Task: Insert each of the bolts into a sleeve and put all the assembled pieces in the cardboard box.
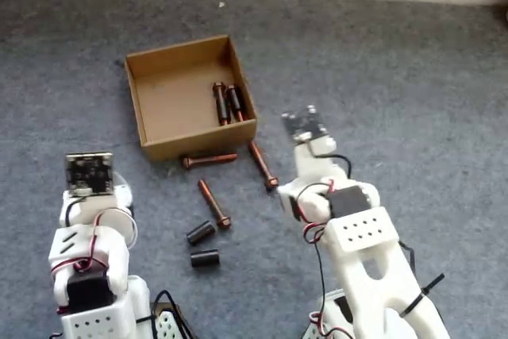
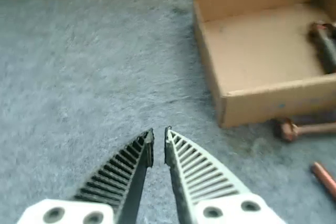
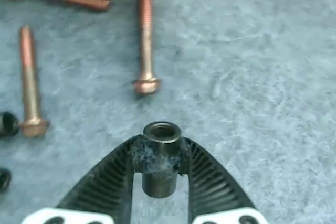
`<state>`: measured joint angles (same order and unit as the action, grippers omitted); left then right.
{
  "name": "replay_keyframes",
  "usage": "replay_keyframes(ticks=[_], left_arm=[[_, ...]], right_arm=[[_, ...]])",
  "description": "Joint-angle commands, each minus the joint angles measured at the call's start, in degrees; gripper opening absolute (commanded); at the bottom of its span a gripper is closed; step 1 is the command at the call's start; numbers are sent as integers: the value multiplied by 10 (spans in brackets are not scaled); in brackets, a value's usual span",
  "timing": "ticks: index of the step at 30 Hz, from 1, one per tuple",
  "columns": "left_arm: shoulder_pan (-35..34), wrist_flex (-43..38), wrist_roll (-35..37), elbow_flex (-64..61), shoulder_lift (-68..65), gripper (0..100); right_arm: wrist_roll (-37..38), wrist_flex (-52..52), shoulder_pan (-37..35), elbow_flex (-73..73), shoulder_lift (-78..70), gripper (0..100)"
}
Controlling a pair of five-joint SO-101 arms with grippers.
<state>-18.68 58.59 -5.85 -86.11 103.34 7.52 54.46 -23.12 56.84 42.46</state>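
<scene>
My right gripper (image 3: 160, 153) is shut on a dark metal sleeve (image 3: 160, 174), held upright just above the carpet. Right in front of it lies a copper bolt (image 3: 145, 35), head toward the gripper. Two more bolts (image 1: 214, 204) (image 1: 209, 160) lie on the carpet near the cardboard box (image 1: 143, 117). Inside the box, against its right wall, rest two assembled pieces (image 1: 224, 102). Two loose sleeves (image 1: 201, 233) (image 1: 205, 259) lie below the bolts. My left gripper (image 2: 159, 141) is slightly open with nothing in it, low over bare carpet beside the box (image 2: 262, 103).
The grey carpet stretches open to the right of the right arm (image 1: 341, 204) and behind the box. The left arm (image 1: 89, 220) stands at the lower left, with free carpet between it and the box's near corner.
</scene>
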Motion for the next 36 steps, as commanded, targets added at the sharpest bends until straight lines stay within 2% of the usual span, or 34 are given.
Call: replay_keyframes(ticks=[1, 5, 9, 14, 22, 29, 36], left_arm=[[89, 79, -76, 87, 0, 79], [145, 119, -133, 116, 0, 81], [158, 121, -206, 120, -36, 129], [160, 98, -274, 145, -193, 164], [237, 62, -442, 243, -458, 165], [290, 24, -519, 327, -672, 165], [328, 19, -563, 430, -842, 164]], right_arm=[[-41, -69, 46, 6, 21, 6], [-55, -89, 73, 7, 21, 6], [-55, -101, 89, 7, 21, 6], [-55, -101, 89, 7, 21, 6], [-55, -101, 95, 7, 20, 6], [-55, -101, 111, 7, 20, 6], [-55, -101, 138, 6, 25, 6]])
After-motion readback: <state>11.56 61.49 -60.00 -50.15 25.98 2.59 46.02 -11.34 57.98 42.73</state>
